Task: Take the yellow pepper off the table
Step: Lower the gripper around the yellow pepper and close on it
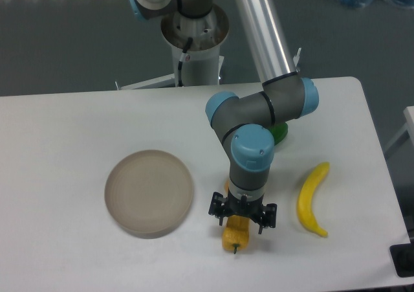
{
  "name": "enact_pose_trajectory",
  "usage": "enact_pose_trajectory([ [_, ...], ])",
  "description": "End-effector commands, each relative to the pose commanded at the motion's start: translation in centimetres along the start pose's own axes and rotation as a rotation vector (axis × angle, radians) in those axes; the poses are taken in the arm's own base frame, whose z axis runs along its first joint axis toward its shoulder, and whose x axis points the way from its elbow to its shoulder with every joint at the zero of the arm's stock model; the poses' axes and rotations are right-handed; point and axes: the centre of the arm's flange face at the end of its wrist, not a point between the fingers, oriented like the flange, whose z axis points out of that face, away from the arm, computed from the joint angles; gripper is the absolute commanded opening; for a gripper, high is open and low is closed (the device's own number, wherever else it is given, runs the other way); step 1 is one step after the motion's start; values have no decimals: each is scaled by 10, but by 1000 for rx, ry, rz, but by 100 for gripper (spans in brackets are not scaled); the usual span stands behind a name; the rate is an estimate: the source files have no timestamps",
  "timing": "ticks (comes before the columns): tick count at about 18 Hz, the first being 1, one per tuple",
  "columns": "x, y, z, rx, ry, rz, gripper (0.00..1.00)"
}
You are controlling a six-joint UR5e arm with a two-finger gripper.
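Yellow pepper [236,235] on table [58,240], directly beneath end effector [241,219]

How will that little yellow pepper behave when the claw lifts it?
The pepper looks glossy and rounded, so it may slip or roll. It lies on its side on the table, stem outward. It looks small, so probably light. The claw sits right over it.

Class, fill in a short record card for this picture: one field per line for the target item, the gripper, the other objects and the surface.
target: yellow pepper, lying on the table, stem toward the near edge
gripper: gripper directly over the pepper; jaws open
plate: round grey-beige plate, left of the pepper
banana: banana, right of the pepper
hidden: green item, behind the arm
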Motion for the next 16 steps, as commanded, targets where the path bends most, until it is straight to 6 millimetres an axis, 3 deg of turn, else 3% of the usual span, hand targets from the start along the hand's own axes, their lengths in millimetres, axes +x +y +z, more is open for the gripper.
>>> enact_pose_trajectory([
  [3,-1,-1,1,0,-2,-4,96],
  [6,-1,-2,0,3,-2,-1,52],
  [7,-1,-2,0,3,-2,-1,48],
  [13,-2,-3,-3,10,-5,8,43],
  [16,-9,-15,-20,46,-31,23,43],
])
